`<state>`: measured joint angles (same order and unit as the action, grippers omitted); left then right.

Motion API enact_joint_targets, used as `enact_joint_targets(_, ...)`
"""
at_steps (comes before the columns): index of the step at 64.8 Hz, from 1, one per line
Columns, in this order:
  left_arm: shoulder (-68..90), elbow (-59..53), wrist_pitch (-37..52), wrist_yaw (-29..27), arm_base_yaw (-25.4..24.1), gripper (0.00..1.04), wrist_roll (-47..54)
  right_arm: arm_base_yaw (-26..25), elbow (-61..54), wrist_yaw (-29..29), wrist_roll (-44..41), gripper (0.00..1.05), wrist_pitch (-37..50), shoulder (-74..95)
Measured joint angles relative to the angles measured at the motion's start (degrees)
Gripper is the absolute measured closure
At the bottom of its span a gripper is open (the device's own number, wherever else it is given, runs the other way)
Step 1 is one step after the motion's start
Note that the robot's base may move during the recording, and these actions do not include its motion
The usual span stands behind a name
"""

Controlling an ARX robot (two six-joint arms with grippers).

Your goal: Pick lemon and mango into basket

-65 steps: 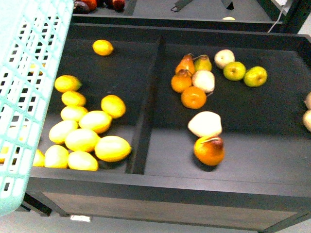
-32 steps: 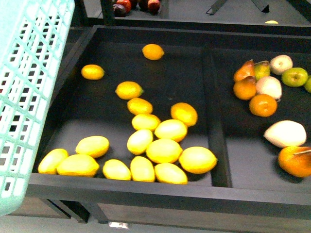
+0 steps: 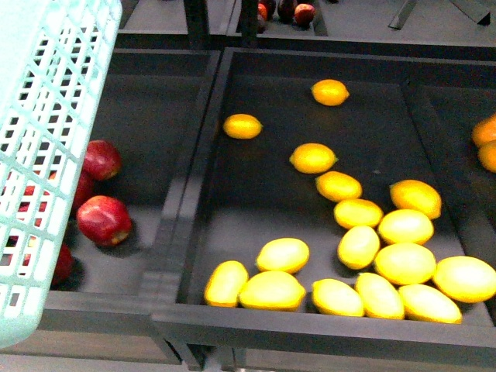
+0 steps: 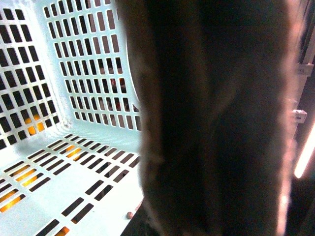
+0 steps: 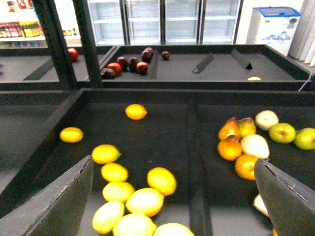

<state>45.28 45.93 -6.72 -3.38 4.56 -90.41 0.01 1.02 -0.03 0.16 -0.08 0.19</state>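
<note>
Lemons [image 3: 313,158] lie loose in the black bin [image 3: 256,201] just right of the red fruits, none gripped. Right gripper [image 5: 173,164] faces them, fingers spread and empty; left gripper's hold I cannot tell. Next, I'd judge: descend on one outlying lemon.

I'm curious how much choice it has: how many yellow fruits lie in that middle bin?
16 yellow fruits in the bin: three scattered toward the back, seven clustered at the right, six near the front wall. More may lie beyond the picture's right edge.
</note>
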Motion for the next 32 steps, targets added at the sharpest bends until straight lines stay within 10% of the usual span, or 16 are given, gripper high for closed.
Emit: enact_joint_targets(32, 0.0, 0.0, 0.0, -0.1, 0.0, 1.00, 0.0, 0.0, 0.0, 0.1, 0.0, 0.09, 0.0, 0.0)
